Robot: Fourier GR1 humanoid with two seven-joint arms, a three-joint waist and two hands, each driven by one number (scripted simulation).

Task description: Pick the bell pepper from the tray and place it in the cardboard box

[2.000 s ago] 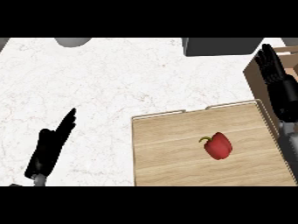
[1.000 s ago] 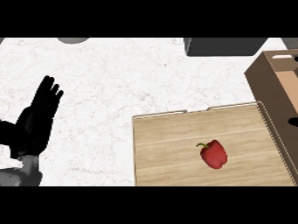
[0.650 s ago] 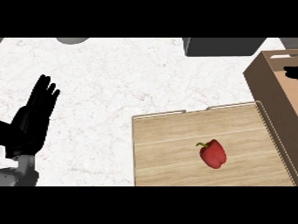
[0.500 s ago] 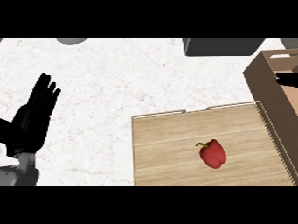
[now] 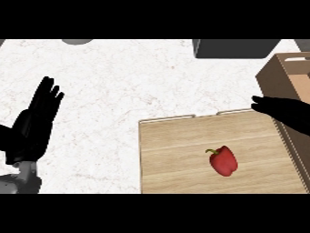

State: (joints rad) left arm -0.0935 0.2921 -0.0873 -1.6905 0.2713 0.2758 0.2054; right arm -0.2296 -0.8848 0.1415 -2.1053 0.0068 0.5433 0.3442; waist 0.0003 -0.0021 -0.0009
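Head view: pepper (image 5: 223, 160) (red) on tray (image 5: 177, 150)

Nothing readable from up here

I can't make out any text, label, brand or number. The cardboard box (image 5: 298, 73) is plain brown on the sides I see, the wooden tray (image 5: 177, 154) shows only grain, and the bell pepper (image 5: 223, 160) has no visible sticker.

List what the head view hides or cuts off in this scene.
Head view:
cardboard box: right side cut off by the right edge; part of its inside hidden by the right hand.
tray: near end cut off by the lower edge.
dark grey block: cut off by the top edge; unidentifiable.
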